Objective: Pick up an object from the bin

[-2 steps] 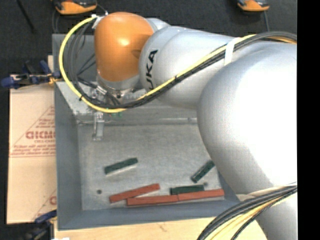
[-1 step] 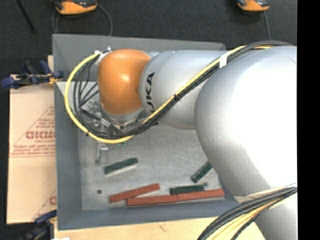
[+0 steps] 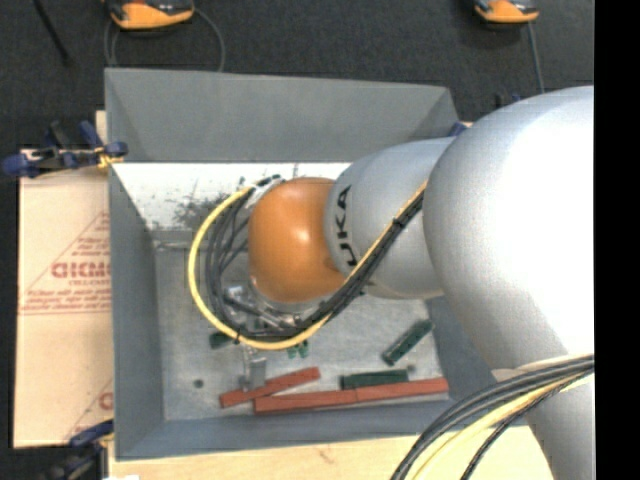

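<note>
Gripper (image 3: 254,364) hangs low under the orange wrist cover (image 3: 290,238), just over the left end of the short red-brown bar (image 3: 272,388) lying flat by the bin's (image 3: 135,298) near wall, likely placed for a top-down grasp; whether it is spread or closed, cannot tell.
</note>
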`<state>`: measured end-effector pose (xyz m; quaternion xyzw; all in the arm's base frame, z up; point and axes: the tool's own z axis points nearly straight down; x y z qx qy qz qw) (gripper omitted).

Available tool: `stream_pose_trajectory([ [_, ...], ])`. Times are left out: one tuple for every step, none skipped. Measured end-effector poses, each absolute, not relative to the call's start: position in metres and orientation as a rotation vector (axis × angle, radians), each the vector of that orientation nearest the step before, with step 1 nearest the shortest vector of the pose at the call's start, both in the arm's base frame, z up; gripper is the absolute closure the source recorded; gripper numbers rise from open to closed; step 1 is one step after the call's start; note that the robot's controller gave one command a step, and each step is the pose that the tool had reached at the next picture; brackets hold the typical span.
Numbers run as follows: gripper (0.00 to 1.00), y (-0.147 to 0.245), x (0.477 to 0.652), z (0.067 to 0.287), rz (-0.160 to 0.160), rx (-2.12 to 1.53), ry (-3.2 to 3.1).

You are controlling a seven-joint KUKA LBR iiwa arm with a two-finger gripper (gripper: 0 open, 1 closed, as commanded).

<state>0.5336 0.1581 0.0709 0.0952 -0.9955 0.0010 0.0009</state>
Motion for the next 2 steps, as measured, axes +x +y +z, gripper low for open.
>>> stream_pose_trajectory([
  [1.00, 0.160, 0.535, 0.072, -0.002, 0.295, -3.130],
  [1.00, 0.137, 0.515, 0.221, 0.000, 0.391, -3.128],
])
